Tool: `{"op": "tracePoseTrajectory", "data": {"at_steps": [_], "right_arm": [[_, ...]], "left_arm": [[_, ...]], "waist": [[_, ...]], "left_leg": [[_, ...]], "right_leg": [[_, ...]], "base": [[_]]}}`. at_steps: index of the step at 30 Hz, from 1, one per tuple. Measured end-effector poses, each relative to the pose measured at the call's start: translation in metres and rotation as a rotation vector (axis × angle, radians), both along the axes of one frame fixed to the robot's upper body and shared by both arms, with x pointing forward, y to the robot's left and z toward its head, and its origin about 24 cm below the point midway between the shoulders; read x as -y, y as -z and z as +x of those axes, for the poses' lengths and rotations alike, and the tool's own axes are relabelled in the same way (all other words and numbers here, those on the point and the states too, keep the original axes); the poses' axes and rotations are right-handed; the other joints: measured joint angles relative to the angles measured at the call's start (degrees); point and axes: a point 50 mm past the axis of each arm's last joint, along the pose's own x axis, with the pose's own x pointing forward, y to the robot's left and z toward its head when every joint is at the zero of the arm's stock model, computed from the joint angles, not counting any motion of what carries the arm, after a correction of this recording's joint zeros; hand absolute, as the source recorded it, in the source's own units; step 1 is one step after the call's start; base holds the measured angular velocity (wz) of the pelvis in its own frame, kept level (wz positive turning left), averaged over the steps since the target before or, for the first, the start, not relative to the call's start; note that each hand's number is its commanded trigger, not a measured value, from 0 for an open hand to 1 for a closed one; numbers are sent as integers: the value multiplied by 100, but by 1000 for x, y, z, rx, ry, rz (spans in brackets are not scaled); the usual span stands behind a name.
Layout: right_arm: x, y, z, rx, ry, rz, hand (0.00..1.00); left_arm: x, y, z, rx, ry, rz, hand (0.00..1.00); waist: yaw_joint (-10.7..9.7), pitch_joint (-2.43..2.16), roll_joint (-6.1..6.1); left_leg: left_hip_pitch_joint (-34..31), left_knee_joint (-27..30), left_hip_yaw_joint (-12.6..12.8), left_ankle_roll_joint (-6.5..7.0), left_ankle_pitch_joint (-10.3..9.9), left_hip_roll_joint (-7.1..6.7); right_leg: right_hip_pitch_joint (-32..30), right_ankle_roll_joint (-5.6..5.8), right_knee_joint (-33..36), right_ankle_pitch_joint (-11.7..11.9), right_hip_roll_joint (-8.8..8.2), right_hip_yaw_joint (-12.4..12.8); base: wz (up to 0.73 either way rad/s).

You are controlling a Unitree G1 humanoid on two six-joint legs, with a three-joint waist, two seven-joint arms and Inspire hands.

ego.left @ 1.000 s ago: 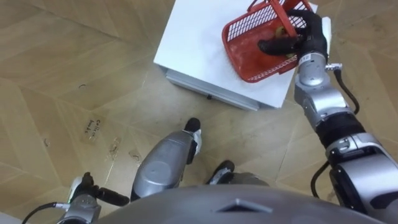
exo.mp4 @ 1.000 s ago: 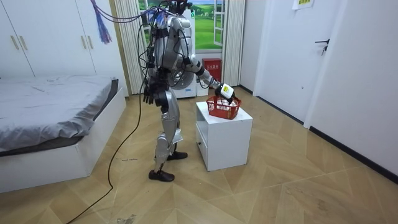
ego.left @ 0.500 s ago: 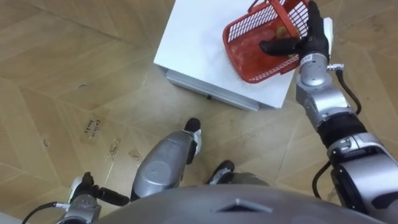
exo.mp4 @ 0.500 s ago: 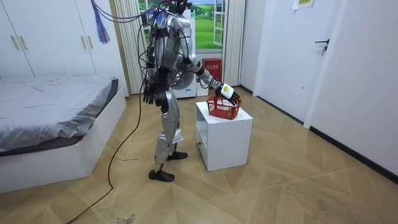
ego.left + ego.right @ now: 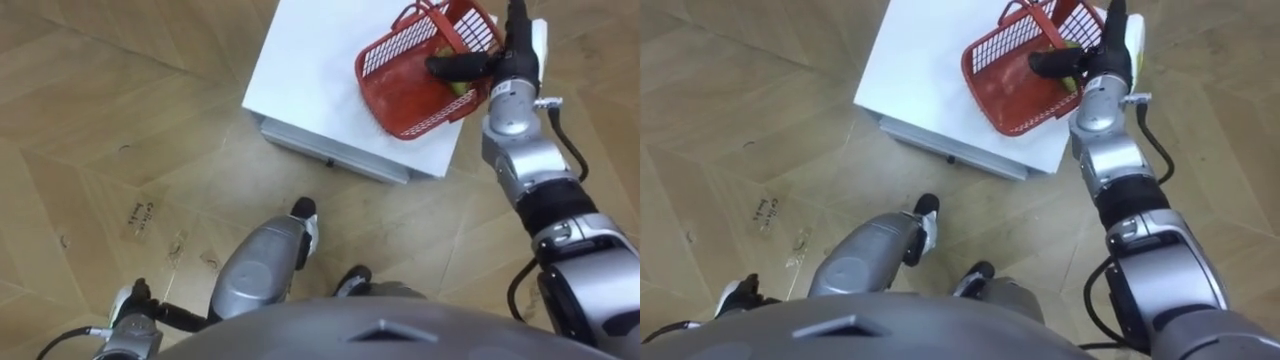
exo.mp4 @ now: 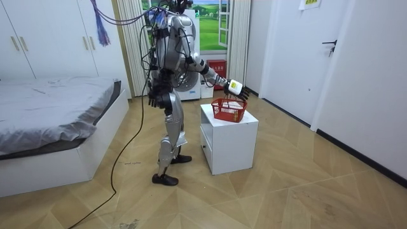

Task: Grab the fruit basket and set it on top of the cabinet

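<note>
Sitting beneath right hand (image 5: 508, 58) — fruit basket (image 5: 400, 95)

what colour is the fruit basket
Red; the fruit basket shows best in the left eye view.

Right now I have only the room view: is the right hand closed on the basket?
Observer: No. From the eye views, the right hand is at the right rim of the basket, fingers straight, thumb stretched over the inside.
Operator: Anything in it?
Observer: A yellow-green fruit lies inside, just beside the thumb.
Operator: Where on the cabinet is it?
Observer: On the right side of the cabinet, close to the edge.
</note>
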Motion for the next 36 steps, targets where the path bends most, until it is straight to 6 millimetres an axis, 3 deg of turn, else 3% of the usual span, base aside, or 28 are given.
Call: {"op": "tracePoseTrajectory", "data": {"at_steps": [6,9,10,12,20,27,33,35,36], "right_arm": [[1,-22,-15,143,-9,-18,0],[6,-28,-18,184,21,-12,0],[7,-29,-23,201,29,-5,0],[8,-31,-32,227,31,5,0],[11,-52,-42,343,-7,32,0],[19,-42,-59,303,-7,115,0],[42,-40,-77,303,101,94,0],[52,-20,-86,229,167,50,0],[55,-11,-90,187,183,33,0]], "left_arm": [[-3,-1,-1,15,-42,22,0],[-3,-1,0,22,-41,27,0],[-2,-1,1,28,-38,25,0],[-1,-1,-2,30,-37,23,0],[4,1,-12,34,-60,21,0],[4,2,-26,8,-112,18,0],[1,1,-34,6,-163,25,0],[1,1,-37,-4,-164,27,0],[1,1,-37,-5,-164,27,0]], "waist": [[-348,-9,2],[-468,-38,16],[-514,-99,36],[-576,-127,79],[-744,-138,243],[-880,-154,268],[-971,-172,236],[-1032,-155,237],[-1059,-169,220]], "left_leg": [[382,-129,34,-1,2,-7],[622,-218,113,-5,3,13],[679,-247,119,-6,2,12],[831,-307,154,-6,3,7],[1377,-518,278,-43,30,35],[1625,-583,279,-62,40,39],[1726,-678,410,-63,43,58],[1830,-685,483,-62,38,84],[1842,-692,483,-60,34,84]], "right_leg": [[350,33,-153,21,14,103],[524,42,-270,41,28,196],[576,45,-307,54,30,196],[681,46,-301,56,15,213],[1069,46,-354,56,4,304],[1336,44,-420,57,15,292],[1343,43,-406,57,17,506],[1434,31,-442,80,30,532],[1463,31,-461,80,33,526]], "base": [[-6],[-14],[-6],[-10],[-12],[1],[-14],[-11],[0]]}}
